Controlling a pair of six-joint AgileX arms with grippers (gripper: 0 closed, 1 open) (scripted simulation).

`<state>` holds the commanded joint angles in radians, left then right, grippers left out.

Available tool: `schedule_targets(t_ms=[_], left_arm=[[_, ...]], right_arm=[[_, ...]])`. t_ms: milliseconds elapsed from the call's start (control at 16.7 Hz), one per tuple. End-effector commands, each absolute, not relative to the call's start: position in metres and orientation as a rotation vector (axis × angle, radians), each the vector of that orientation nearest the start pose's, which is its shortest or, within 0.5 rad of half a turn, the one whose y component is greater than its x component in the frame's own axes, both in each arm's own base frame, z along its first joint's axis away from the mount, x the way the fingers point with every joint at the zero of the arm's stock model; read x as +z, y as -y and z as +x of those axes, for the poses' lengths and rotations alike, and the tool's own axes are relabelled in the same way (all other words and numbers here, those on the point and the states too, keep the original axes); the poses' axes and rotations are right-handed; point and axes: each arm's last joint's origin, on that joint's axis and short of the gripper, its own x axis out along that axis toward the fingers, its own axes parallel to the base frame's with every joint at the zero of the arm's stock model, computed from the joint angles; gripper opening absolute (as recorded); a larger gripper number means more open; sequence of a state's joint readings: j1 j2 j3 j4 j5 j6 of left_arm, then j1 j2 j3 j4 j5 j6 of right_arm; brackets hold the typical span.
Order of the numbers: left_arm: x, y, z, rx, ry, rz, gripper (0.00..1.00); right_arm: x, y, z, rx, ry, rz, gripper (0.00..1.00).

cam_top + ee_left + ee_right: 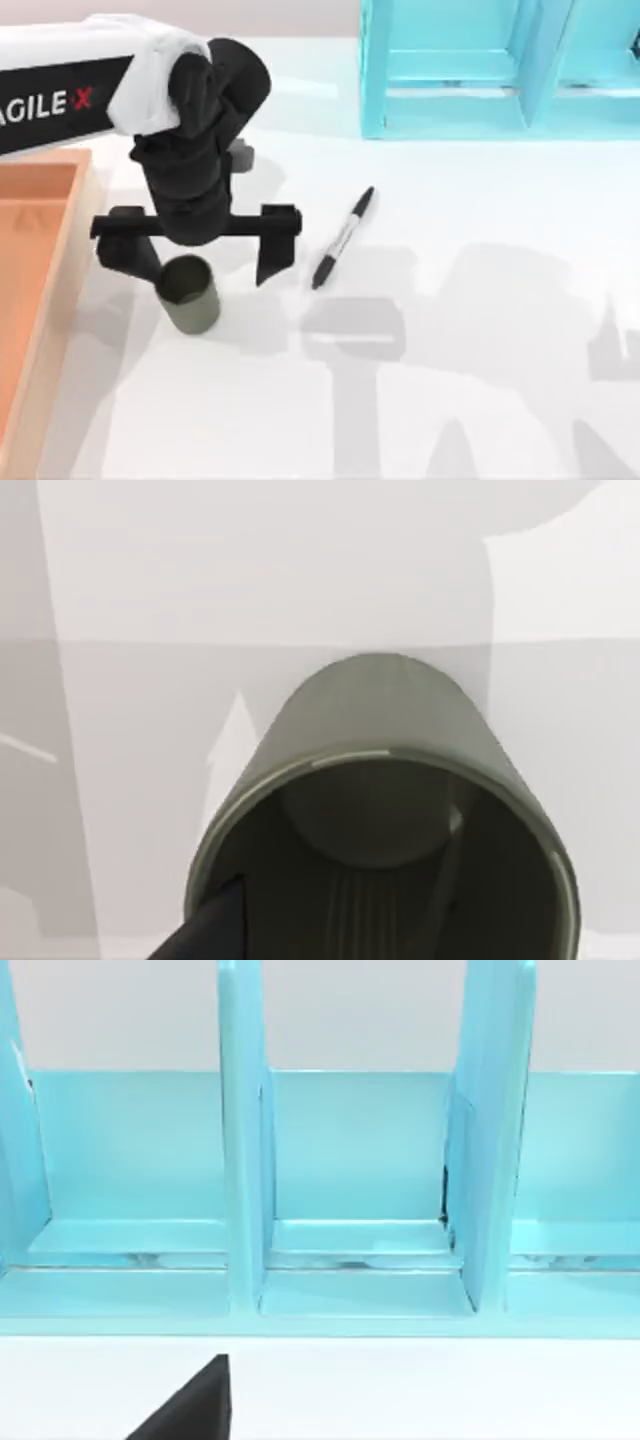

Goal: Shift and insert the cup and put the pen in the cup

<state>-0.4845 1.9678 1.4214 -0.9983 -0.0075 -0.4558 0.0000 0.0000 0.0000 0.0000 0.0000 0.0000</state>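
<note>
The olive-green cup (190,293) stands upright on the white table at the left. My left gripper (198,262) hangs over it, open wide, with one black finger on each side of the cup and apart from it. In the left wrist view the cup (385,780) is very close, its dark inside facing the camera, and one fingertip (205,930) shows by its rim. The pen (343,238), black-capped with a pale barrel, lies flat on the table to the right of the gripper. One black finger (190,1410) of my right gripper faces the blue rack.
An orange tray (40,300) runs along the table's left edge, close to the cup. A light-blue rack (450,110) with upright dividers stands at the back right, and its compartments (350,1160) are open towards the right wrist.
</note>
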Motion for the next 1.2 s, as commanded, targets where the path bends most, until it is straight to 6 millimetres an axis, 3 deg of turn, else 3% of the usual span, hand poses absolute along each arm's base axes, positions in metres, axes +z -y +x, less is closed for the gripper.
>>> schedule_targets(t_ms=[180, 600, 720, 1080, 1200], left_arm=[[0.191, 0.174, 0.336, -0.019, -1.548, 0.016, 1.00], [0.290, 0.173, 0.335, -0.018, -1.551, 0.017, 1.00], [0.308, 0.170, 0.331, -0.020, -1.545, 0.015, 1.00], [0.313, 0.170, 0.330, -0.020, -1.543, 0.017, 1.00], [0.309, 0.184, 0.335, -0.047, -1.517, 0.068, 1.00]], right_arm=[[0.160, 0.001, 0.106, 0.000, 0.000, 0.000, 1.00], [0.160, 0.001, 0.106, 0.000, 0.000, 0.000, 1.00], [0.160, 0.001, 0.106, 0.000, 0.000, 0.000, 1.00], [0.160, 0.001, 0.106, 0.000, 0.000, 0.000, 1.00], [0.160, 0.001, 0.106, 0.000, 0.000, 0.000, 1.00]])
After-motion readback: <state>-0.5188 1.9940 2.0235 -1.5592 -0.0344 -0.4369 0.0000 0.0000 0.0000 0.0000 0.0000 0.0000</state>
